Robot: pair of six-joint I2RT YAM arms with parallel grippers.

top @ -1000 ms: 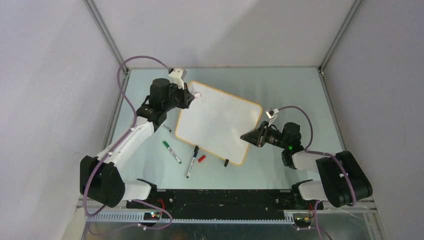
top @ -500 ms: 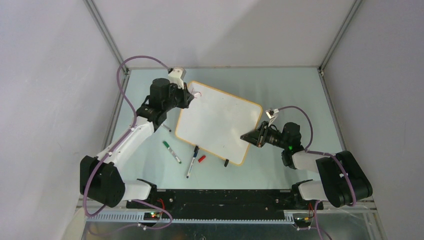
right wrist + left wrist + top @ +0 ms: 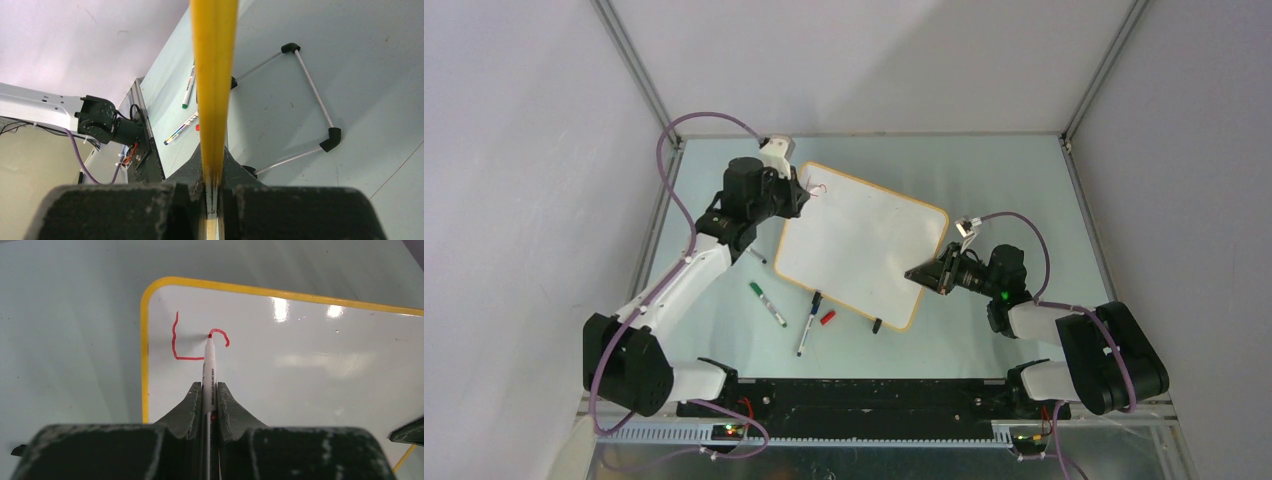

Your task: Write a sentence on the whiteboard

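The whiteboard [image 3: 861,243] lies tilted at the table's middle; it also shows in the left wrist view [image 3: 300,355]. My left gripper [image 3: 802,196] is shut on a white marker [image 3: 208,370], its red tip touching the board's far left corner. The sentence [image 3: 195,342] is a red "L" and a partial curve of an "o". My right gripper [image 3: 916,273] is shut on the board's right edge, seen edge-on as a yellow frame [image 3: 215,75] in the right wrist view.
A green-capped marker [image 3: 767,303], a black-capped marker [image 3: 809,322] and a red cap [image 3: 827,318] lie near the board's front edge. A wire stand with black feet [image 3: 312,95] sits under the board. Grey walls enclose the table.
The left gripper has shifted slightly as the marker traced more of the red curve next to the "L". The right arm and board have not moved.
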